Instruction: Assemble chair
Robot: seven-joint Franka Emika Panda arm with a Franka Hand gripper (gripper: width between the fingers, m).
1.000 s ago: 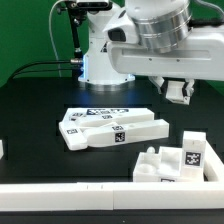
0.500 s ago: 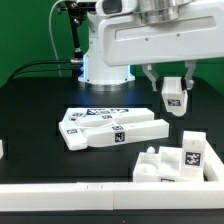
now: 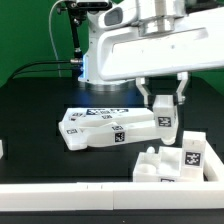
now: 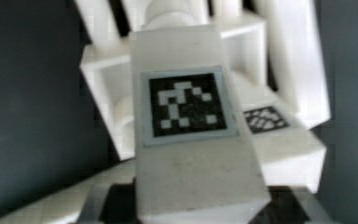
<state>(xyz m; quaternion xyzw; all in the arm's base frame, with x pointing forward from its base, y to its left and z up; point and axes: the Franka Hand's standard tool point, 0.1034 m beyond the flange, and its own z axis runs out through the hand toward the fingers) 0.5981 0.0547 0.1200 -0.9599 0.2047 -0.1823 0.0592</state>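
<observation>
**Exterior view.** My hand (image 3: 163,103) is clamped on a short white block (image 3: 164,120), gripping it on two opposite sides. The block hangs upright below my arm (image 3: 150,45), and its tag (image 3: 164,118) faces the camera. The block's lower end is at the end of the flat parts (image 3: 100,128) that lies toward the exterior view's right. These are white tagged pieces lying close together on the black tabletop (image 3: 30,110). From here I cannot tell whether the block touches them or hangs just above.

A second group (image 3: 160,167) of white blocky pieces stands nearer the camera, toward the exterior view's right and apart from the flat parts. One of its pieces is upright and shows a tag. A white rail (image 3: 80,194) runs along the front edge.

**Wrist view.** The block fills the middle of the picture, its black-and-white tag square to the lens. Behind it, blurred, lie white pieces on the dark tabletop. I cannot tell which pieces they are.
</observation>
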